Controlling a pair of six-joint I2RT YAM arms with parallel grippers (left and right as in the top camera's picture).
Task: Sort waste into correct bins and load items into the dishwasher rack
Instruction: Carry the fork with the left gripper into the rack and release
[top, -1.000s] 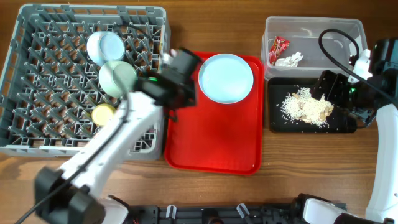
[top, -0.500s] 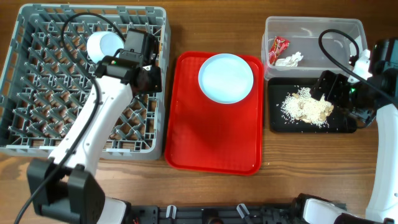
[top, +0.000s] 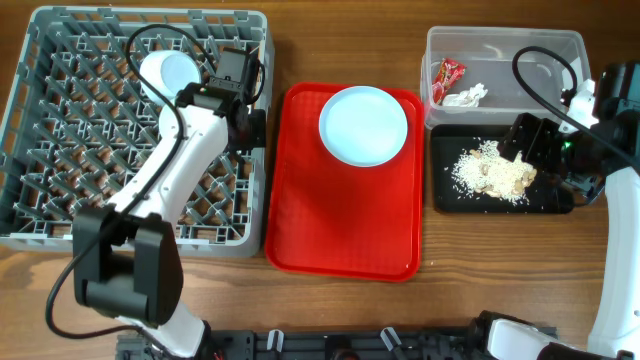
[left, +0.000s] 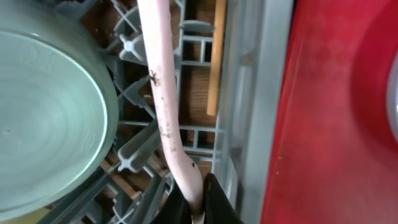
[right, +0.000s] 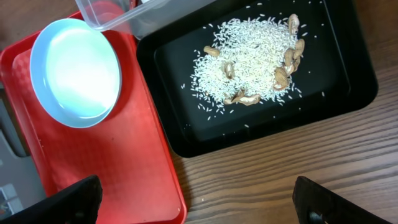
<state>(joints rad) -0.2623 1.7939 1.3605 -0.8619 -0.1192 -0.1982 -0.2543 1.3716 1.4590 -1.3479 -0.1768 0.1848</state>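
My left gripper (left: 198, 208) is shut on the handle of a white plastic fork (left: 163, 93), which hangs over the right side of the grey dishwasher rack (top: 60, 180). In the overhead view this gripper (top: 245, 125) is just inside the rack's right wall. A mint bowl (left: 43, 106) lies left of the fork, and a wooden chopstick (left: 216, 56) lies in the rack to its right. Another mint bowl (top: 168, 72) sits at the rack's back. The yellow cup is hidden by my arm. My right gripper (right: 199, 208) is open and empty above the table, near the black tray (top: 445, 195).
The pale plate (top: 363, 124) sits at the back of the flat red tray (top: 340, 220). The clear tub (top: 505, 60) holds the red wrapper (top: 449, 75) and white tissue (top: 466, 95). Rice-like scraps (right: 252, 59) lie in the black tray.
My left arm has carried the fork from the red tray's left edge to over the rack's right side. It now covers the second bowl and the yellow cup. The right arm has not moved.
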